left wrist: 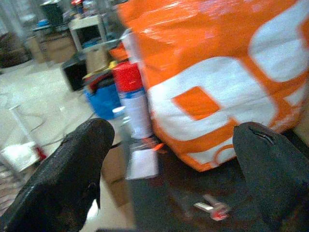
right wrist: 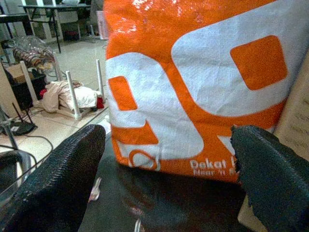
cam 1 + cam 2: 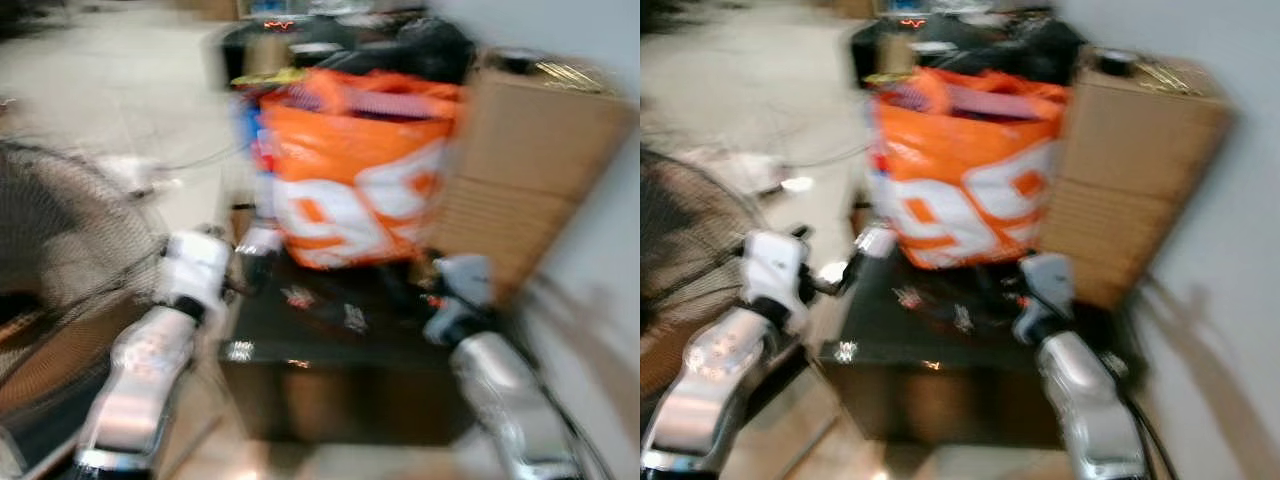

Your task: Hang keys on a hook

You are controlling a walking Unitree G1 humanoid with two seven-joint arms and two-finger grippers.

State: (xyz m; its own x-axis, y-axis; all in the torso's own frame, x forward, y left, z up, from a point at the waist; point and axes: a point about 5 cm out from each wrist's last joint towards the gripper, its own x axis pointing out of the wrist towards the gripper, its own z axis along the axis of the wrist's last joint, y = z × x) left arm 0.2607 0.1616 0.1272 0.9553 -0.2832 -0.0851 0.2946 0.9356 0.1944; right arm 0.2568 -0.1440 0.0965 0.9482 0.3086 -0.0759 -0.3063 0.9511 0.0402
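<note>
Head views blurred. Both silver arms reached over low dark glossy table (image 3: 330,345). Left hand (image 1: 169,164) spread wide, black fingers (image 1: 67,174) well apart, holding nothing, touching nothing. Right hand (image 2: 169,164) likewise spread wide, empty. Large orange-and-white woven plastic bag (image 2: 193,82) stood on table just ahead of both hands. Small metal keys with red tag (image 1: 212,208) lay on table near bag, between left fingers. Brown cardboard box (image 3: 540,170) beside bag. Red-capped spray can (image 1: 133,96) beside bag.
</note>
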